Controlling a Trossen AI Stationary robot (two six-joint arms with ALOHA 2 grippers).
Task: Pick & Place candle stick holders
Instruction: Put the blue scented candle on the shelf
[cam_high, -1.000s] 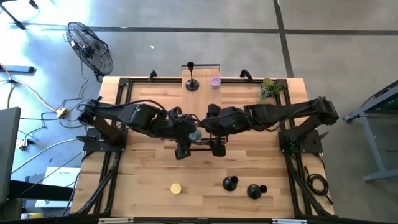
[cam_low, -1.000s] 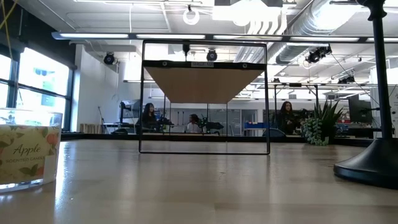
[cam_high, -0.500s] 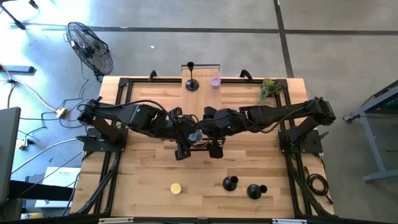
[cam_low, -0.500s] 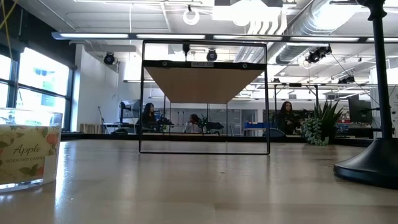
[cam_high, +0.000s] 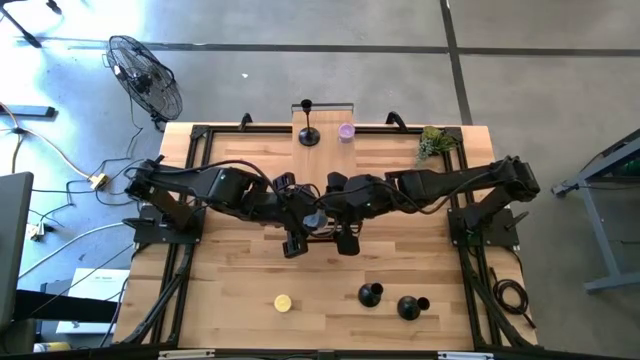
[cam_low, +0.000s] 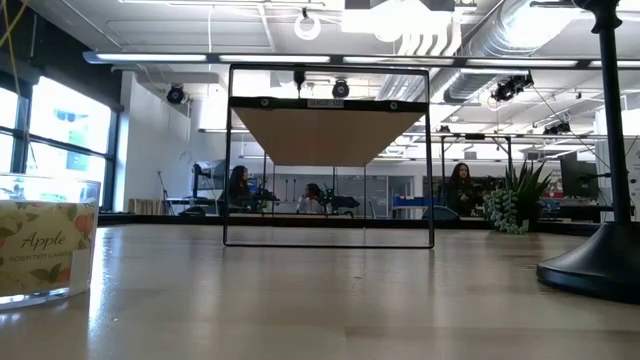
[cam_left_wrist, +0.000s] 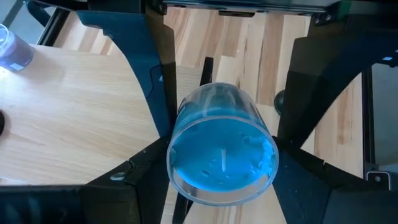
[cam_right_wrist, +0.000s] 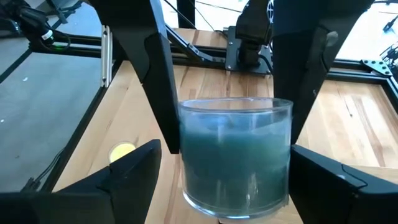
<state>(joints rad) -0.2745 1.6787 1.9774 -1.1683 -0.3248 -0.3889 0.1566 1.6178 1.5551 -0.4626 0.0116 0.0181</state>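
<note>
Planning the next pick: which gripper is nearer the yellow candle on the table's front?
Left. The left gripper sits just behind the yellow candle; the right gripper is farther off to that side, both at the blue candle jar.

place: open-plan lab | cues: exposed ceiling ducts (cam_low: 520, 35); people at desks (cam_low: 240, 187)

My right gripper (cam_high: 343, 243) is beside the left gripper (cam_high: 291, 245) — its fingers now flank the blue candle jar (cam_high: 315, 218) there.
</note>
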